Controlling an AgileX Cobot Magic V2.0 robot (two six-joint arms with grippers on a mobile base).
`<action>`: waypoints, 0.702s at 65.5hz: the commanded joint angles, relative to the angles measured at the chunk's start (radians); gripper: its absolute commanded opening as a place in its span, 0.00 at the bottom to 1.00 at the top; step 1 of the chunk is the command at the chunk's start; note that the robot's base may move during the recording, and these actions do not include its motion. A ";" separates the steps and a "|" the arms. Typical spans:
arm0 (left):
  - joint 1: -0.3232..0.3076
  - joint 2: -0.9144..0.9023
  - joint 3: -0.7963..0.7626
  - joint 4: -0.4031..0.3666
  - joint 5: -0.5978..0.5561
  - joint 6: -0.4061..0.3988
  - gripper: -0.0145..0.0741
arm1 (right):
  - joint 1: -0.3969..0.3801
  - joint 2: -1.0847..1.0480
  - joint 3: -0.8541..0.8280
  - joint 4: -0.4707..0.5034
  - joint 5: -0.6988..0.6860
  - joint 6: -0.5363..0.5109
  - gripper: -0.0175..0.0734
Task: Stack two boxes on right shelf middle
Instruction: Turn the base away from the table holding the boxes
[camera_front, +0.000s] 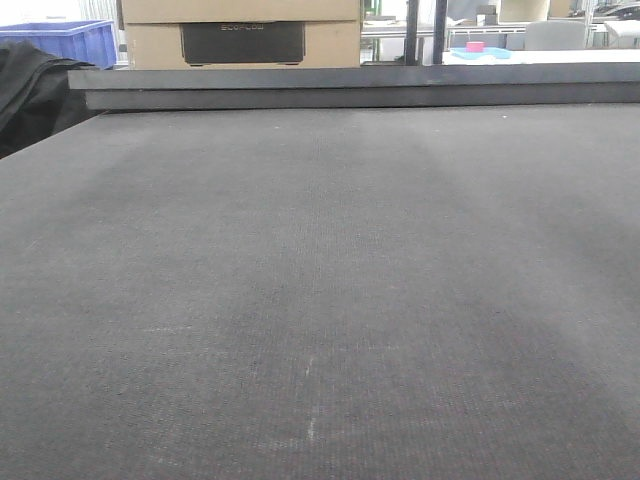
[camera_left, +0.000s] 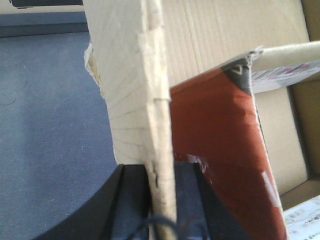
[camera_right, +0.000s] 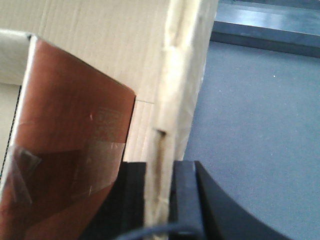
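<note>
one grey felt-like surface (camera_front: 320, 300) fills the front view, ending at one dark rail (camera_front: 350, 85); no arm shows in that view. each wrist view shows one wall of a brown corrugated carton (camera_left: 130, 75), seen edge-on, with the grey surface beside it: to the left in the left wrist view, to the right in the right one. whether both walls belong to a single carton cannot be told. only the wrist views look inside, where one red-brown box (camera_left: 215, 140) leans, with clear tape on its face in the right wrist view. the left gripper (camera_left: 161, 175) has its two black fingers (camera_left: 134, 200) pressed on either side of the wall, and the right gripper (camera_right: 159, 167) pinches its wall the same way. the front view shows, beyond the rail, one far carton (camera_front: 335, 45) with a black panel, one black cloth (camera_front: 30, 90), one blue bin (camera_front: 75, 40) and one small pink object (camera_front: 475, 46).
</note>
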 joint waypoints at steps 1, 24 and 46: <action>0.005 -0.013 -0.009 -0.011 -0.041 0.007 0.04 | 0.000 -0.013 -0.013 0.018 -0.050 -0.022 0.01; 0.005 -0.013 -0.009 -0.011 -0.041 0.007 0.04 | 0.000 -0.011 -0.013 0.018 -0.050 -0.022 0.01; 0.005 -0.013 -0.009 -0.011 -0.041 0.007 0.04 | 0.000 -0.011 -0.013 0.018 -0.050 -0.022 0.01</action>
